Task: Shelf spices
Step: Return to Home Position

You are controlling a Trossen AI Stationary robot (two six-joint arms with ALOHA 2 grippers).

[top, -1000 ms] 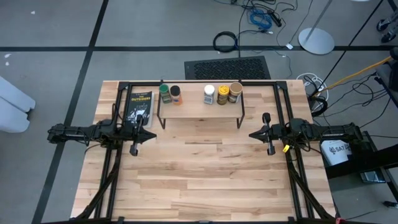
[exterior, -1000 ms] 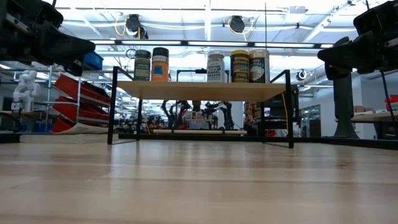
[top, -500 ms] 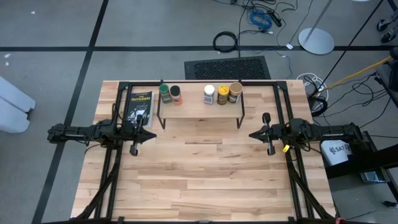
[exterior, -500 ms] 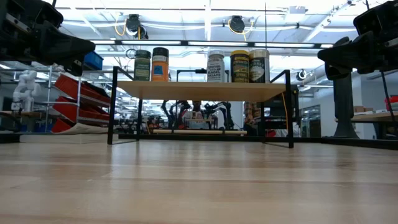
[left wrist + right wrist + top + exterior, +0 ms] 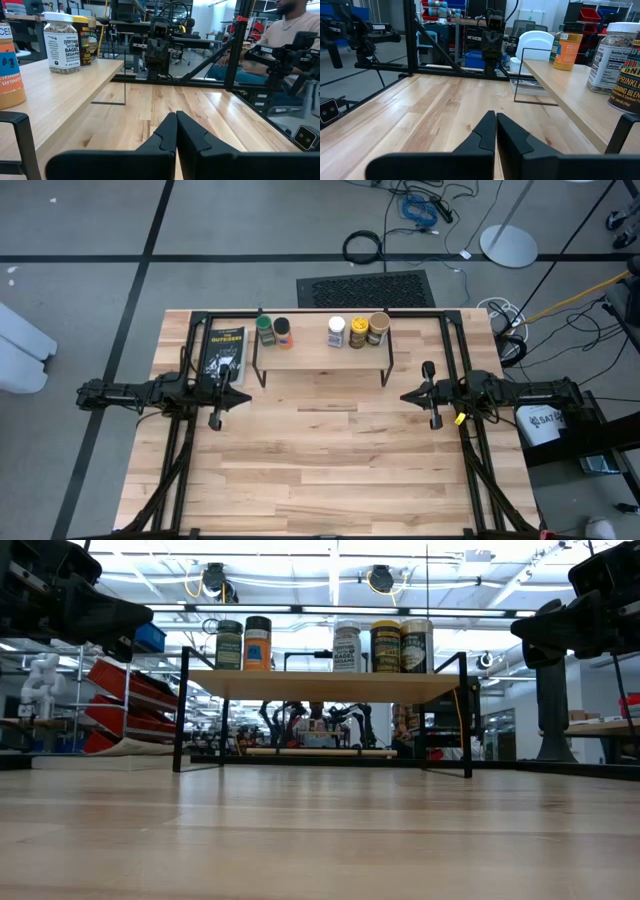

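The shelf, a light plank on thin black legs, stands at the table's far middle. Several spice jars stand upright on its top: a green-lidded one and an orange one with a dark lid at the left, then white-lidded, yellow-lidded and tan-lidded jars at the right. My left gripper waits shut at the table's left, pointing level toward the middle. My right gripper waits shut at the right, facing it. Neither is near the jars.
A flat black book with yellow lettering lies on the table left of the shelf. Black frame rails run along both side edges. A person sits beyond the table's right side. Bare wood spreads from the middle to the near edge.
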